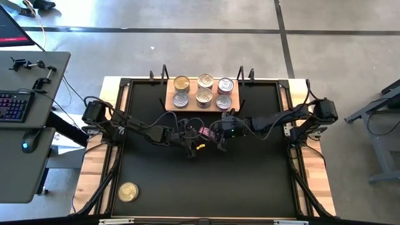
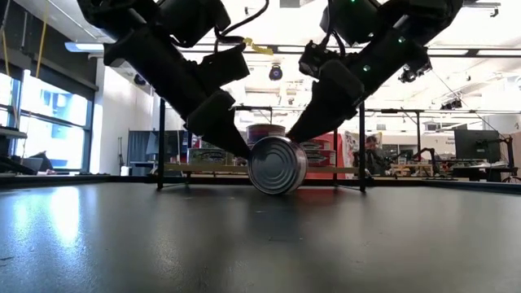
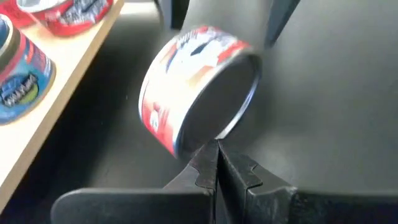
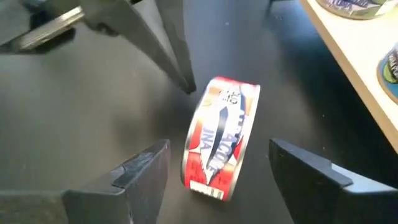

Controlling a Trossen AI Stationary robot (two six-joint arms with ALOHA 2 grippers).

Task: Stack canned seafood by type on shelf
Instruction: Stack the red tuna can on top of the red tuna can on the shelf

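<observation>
Near the table's middle, just off the shelf, we see the tin on edge between our spread right gripper, left gripper clenched against its face.

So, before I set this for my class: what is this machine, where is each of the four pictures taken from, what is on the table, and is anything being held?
It is a robot with two dark arms at a black table. One picture looks straight down, one looks level across the tabletop, and two come from cameras on the wrists. A wooden shelf at the back carries six tins. Another tin lies alone near the front. In the middle, a red-labelled can stands on its edge on the table. The left gripper, shut, touches it with its tips. The right gripper is open, one finger either side, not gripping. Nothing is held.
</observation>
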